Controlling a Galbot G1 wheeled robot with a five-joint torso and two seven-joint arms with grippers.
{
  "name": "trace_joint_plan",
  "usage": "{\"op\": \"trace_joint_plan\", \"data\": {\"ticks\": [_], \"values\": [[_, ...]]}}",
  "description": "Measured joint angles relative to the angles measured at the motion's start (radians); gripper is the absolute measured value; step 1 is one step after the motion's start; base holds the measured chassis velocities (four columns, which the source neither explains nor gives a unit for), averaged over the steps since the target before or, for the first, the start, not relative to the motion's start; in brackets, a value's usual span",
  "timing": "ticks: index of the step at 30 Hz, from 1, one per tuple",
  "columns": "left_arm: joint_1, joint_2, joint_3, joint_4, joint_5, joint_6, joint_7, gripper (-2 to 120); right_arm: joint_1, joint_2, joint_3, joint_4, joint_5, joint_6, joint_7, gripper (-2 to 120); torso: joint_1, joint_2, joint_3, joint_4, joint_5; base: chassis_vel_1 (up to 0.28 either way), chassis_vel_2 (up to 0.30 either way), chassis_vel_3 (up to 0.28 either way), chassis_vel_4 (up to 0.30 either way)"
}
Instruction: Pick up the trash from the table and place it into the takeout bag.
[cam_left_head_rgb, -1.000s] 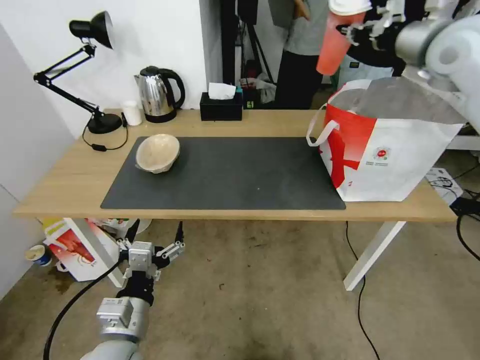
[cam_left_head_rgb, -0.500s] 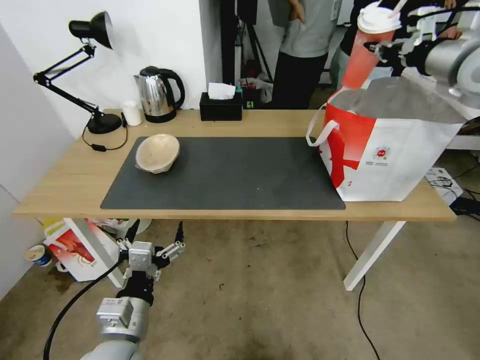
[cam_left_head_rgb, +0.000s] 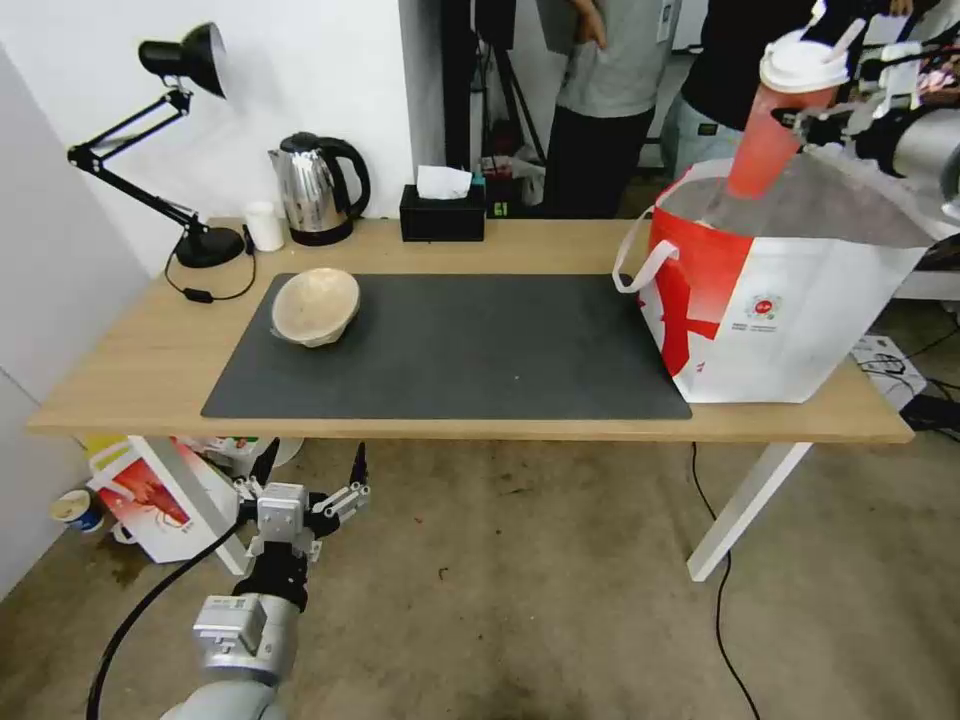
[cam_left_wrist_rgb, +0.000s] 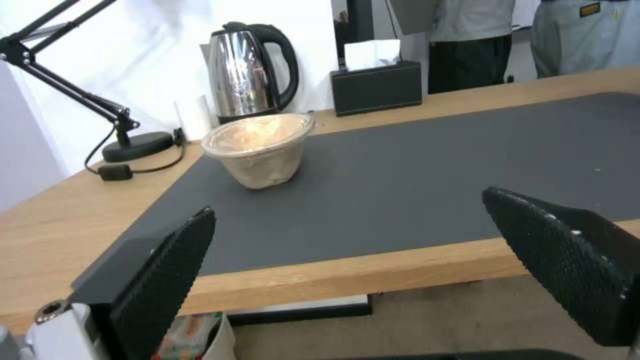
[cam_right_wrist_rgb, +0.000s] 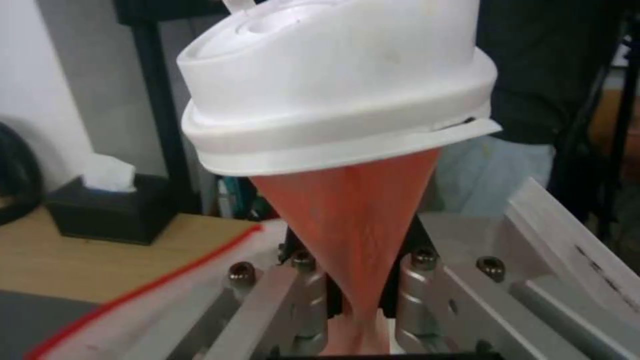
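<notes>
FYI: right gripper (cam_left_head_rgb: 812, 118) clamped on red cup (cam_left_head_rgb: 772, 135), tilted over takeout bag (cam_left_head_rgb: 790, 290) mouth, not released yet. Fibre bowl (cam_left_head_rgb: 315, 306) left on mat, far from bag. Left gripper (cam_left_head_rgb: 305, 478) spread wide, idle below table (cam_left_head_rgb: 130, 370) edge.

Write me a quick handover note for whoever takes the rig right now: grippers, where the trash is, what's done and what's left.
Right gripper: shut on the red cup, tilted over the open takeout bag, its base dipping past the rim, not released.
Left gripper: open, empty, parked low in front of the table.
Beige bowl: on the grey mat, left end, untouched.
Done: cup lifted and carried to the bag.
Left: release the cup, then bag the beige bowl. Bag contents can't be seen.
</notes>
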Motion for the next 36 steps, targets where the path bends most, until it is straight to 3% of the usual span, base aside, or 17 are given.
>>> {"op": "trace_joint_plan", "data": {"ticks": [16,36], "values": [[0.0,0.0,0.0,0.0,0.0,0.0,0.0,100,-0.006,0.034,0.001,-0.161,-0.07,0.022,-0.02,7,0.0,0.0,0.0,-0.0001,0.0,0.0,0.0,0.0,0.0],[0.0,0.0,0.0,0.0,0.0,0.0,0.0,100,-0.028,0.059,-0.009,-0.206,-0.126,0.032,-0.02,7,0.0,0.0,0.0,-0.0001,0.0,0.0,0.0,0.0,0.0]]}}
